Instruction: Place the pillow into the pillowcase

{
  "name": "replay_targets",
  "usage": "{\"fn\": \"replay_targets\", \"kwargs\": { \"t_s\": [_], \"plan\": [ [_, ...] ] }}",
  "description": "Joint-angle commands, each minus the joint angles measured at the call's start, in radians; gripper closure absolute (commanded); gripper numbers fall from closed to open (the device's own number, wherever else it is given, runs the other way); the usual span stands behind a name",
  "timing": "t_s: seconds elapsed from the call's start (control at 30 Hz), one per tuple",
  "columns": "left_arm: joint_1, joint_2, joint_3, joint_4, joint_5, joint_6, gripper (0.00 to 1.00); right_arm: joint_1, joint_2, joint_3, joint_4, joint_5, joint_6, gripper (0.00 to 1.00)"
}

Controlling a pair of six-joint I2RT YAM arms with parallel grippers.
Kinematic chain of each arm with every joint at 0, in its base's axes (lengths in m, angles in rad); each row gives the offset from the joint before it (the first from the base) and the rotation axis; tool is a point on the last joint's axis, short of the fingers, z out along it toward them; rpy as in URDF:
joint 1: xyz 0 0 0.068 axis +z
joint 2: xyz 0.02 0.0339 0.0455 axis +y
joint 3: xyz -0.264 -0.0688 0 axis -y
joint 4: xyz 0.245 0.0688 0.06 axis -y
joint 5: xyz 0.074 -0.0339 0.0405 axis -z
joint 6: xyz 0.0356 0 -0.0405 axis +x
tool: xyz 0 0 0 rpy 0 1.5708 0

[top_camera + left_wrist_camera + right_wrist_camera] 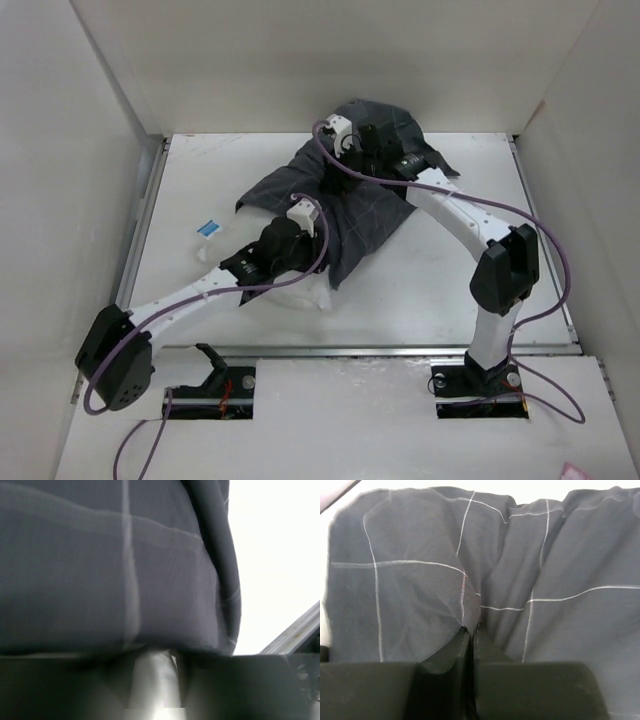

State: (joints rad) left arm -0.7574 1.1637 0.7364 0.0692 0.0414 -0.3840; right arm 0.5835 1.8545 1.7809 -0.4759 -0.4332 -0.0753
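Pillowcase (365, 215) lies crumpled in the upper middle of the top view, on the worktop (450, 290). It covers only part of the pillow (312, 292), which shows white at the cloth's lower left, under the left arm. The right pincer (471, 640) is clenched on a raised fold of the pillowcase, with the checked cloth drawn down between its fingers. The left pincer (155, 662) is partly open, dark cloth hanging close over it; whether it pinches any cloth cannot be told.

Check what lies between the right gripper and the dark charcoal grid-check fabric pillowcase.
Nothing: the right gripper pinches a pillowcase fold directly, per the right wrist view.
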Motion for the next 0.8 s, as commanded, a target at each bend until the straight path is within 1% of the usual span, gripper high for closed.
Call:
{"fn": "replay_targets", "kwargs": {
  "t_s": [0.0,0.03,0.07,0.1,0.13,0.17,0.23,0.27,0.3,0.37,0.4,0.43,0.5,0.53,0.57,0.67,0.77],
  "plan": [
    [0.012,0.044,0.069,0.077,0.001,-0.035,0.59,-0.002,0.02,-0.015,-0.001,0.005,0.02,0.61],
    [0.012,0.031,0.069,0.043,0.002,-0.048,0.38,-0.002,0.034,0.0,-0.018,0.037,0.02,0.47],
    [0.012,0.012,0.054,0.023,-0.015,-0.067,0.13,-0.002,0.034,0.009,-0.042,0.071,0.02,0.42],
    [0.012,-0.016,0.04,0.005,-0.026,-0.087,0.0,-0.002,0.034,0.018,-0.043,0.13,0.02,0.37],
    [0.003,-0.05,0.012,-0.017,-0.035,-0.125,0.0,-0.002,0.017,0.018,-0.055,0.149,0.02,0.34],
    [0.003,-0.137,-0.002,-0.064,-0.064,-0.148,0.0,-0.002,0.002,0.018,-0.055,0.169,0.003,0.31],
    [0.003,-0.246,-0.029,-0.113,-0.1,-0.199,0.0,0.007,-0.032,0.018,-0.055,0.247,-0.011,0.23],
    [0.003,-0.363,-0.052,-0.143,-0.125,-0.266,0.0,0.021,-0.073,0.009,-0.037,0.278,-0.03,0.21],
    [0.003,-0.424,-0.063,-0.213,-0.196,-0.307,0.0,0.032,-0.093,-0.001,-0.036,0.306,-0.053,0.2],
    [0.003,-0.537,-0.087,-0.303,-0.273,-0.398,0.0,0.088,-0.15,-0.04,-0.036,0.384,-0.107,0.18],
    [0.003,-0.641,-0.097,-0.413,-0.369,-0.52,0.0,0.111,-0.167,-0.057,-0.026,0.424,-0.141,0.18],
    [0.003,-0.686,-0.097,-0.469,-0.411,-0.582,0.0,0.157,-0.184,-0.09,-0.011,0.511,-0.153,0.18],
    [0.003,-0.789,-0.133,-0.586,-0.484,-0.72,0.0,0.197,-0.208,-0.1,0.003,0.582,-0.165,0.16],
    [0.003,-0.812,-0.146,-0.67,-0.524,-0.824,0.0,0.213,-0.218,-0.1,0.003,0.596,-0.181,0.16],
    [0.003,-0.832,-0.158,-0.689,-0.525,-0.855,0.0,0.238,-0.218,-0.088,-0.016,0.576,-0.191,0.16],
    [0.003,-0.857,-0.216,-0.689,-0.515,-0.901,0.0,0.301,-0.207,-0.087,-0.038,0.554,-0.213,0.16],
    [0.003,-0.82,-0.25,-0.701,-0.544,-1.021,0.0,0.364,-0.147,-0.077,-0.075,0.568,-0.213,0.16]
  ]
}}
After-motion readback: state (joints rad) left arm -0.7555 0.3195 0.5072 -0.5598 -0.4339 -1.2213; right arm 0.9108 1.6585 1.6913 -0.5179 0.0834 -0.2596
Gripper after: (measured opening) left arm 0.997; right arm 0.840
